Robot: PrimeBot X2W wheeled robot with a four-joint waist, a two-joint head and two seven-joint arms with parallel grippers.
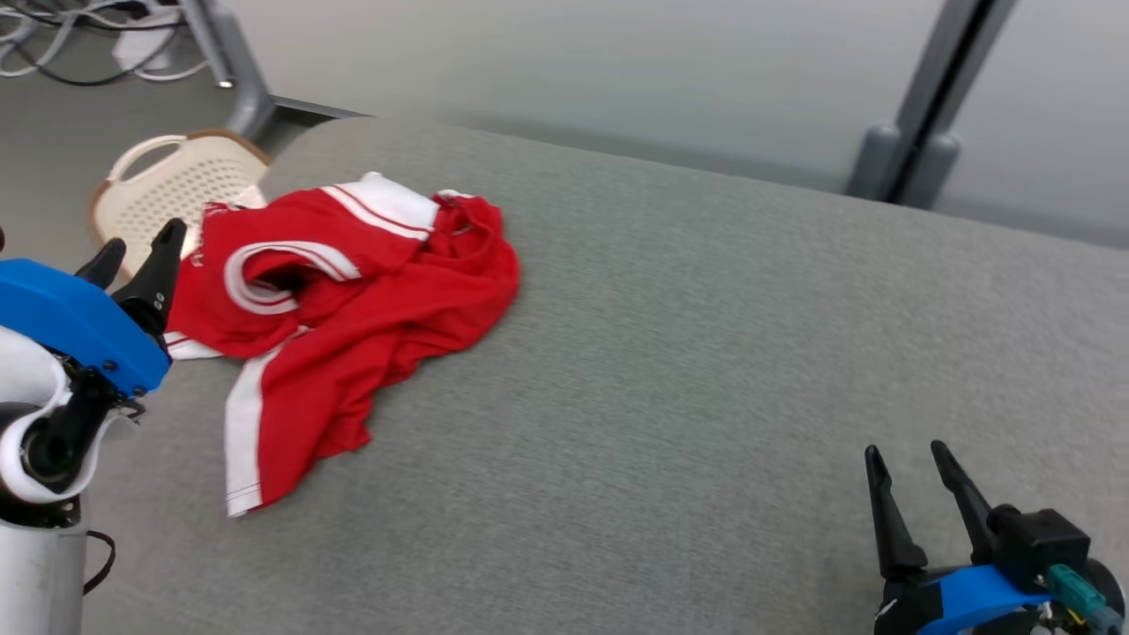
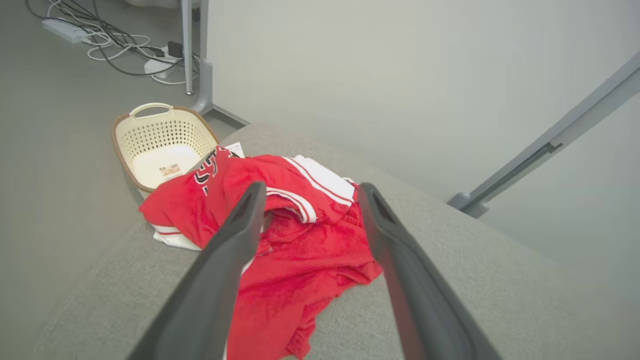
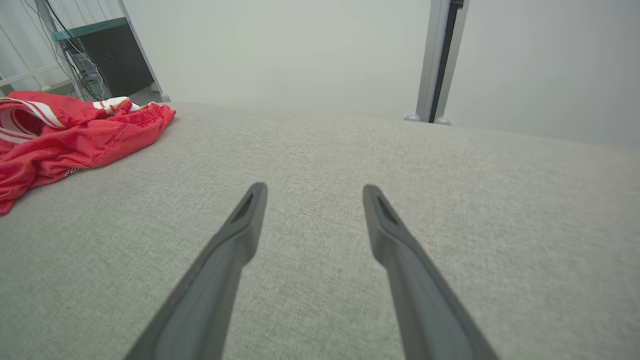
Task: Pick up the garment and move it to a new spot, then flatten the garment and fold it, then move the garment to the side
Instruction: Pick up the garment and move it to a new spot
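On grey top (image 1: 706,397), near left edge, red shirt (image 1: 353,300) lies in crumpled heap. Left gripper (image 1: 145,238) just beside shirt, fingers wide, holding nothing. Right gripper (image 1: 904,450) well apart, fingers wide, holding nothing. Basket (image 1: 203,168) on floor past shirt.

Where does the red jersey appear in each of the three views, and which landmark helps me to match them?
Head view: red jersey left of centre, crumpled on the grey fabric surface.
Left wrist view: jersey at centre and lower middle, just right of the cream laundry basket.
Right wrist view: jersey at the far left edge, upper part.
Shared landmark: the grey fabric surface under the jersey.
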